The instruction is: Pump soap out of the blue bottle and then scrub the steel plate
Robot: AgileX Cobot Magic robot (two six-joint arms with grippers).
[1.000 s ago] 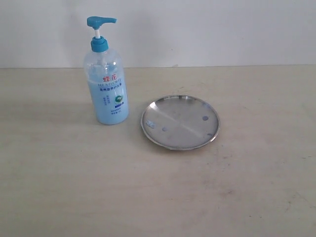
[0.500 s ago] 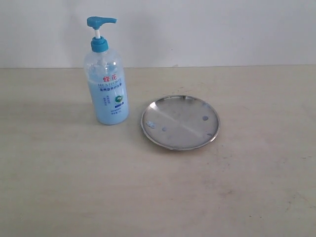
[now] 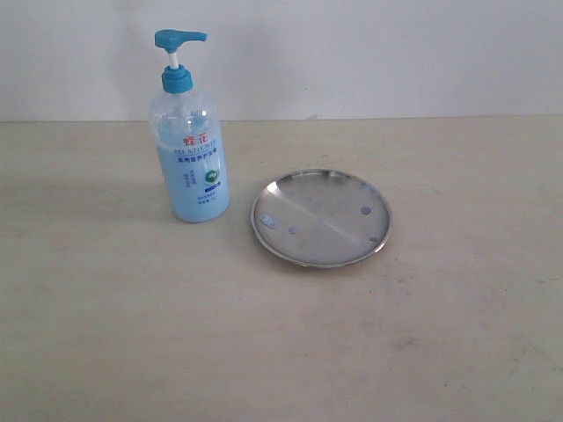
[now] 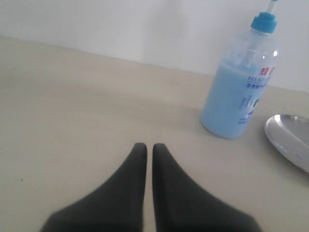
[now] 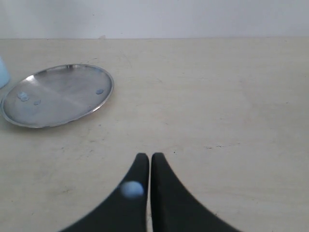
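Note:
The blue bottle (image 3: 188, 149) stands upright on the table, its pump head (image 3: 179, 40) raised and pointing right; pale blue soap fills most of it. The steel plate (image 3: 321, 217) lies just right of it, with a few small spots and a whitish dab near its left rim. Neither gripper shows in the exterior view. In the left wrist view my left gripper (image 4: 146, 148) is shut and empty, well short of the bottle (image 4: 239, 92). My right gripper (image 5: 146, 157) is shut with nothing in it, apart from the plate (image 5: 58, 94). A pale blue blob sits on one right finger (image 5: 131, 189).
The light wooden table (image 3: 281, 334) spreads wide around both objects. A plain white wall (image 3: 352, 53) runs along its back edge, close behind the bottle. Only the left part of the plate appears in the left wrist view.

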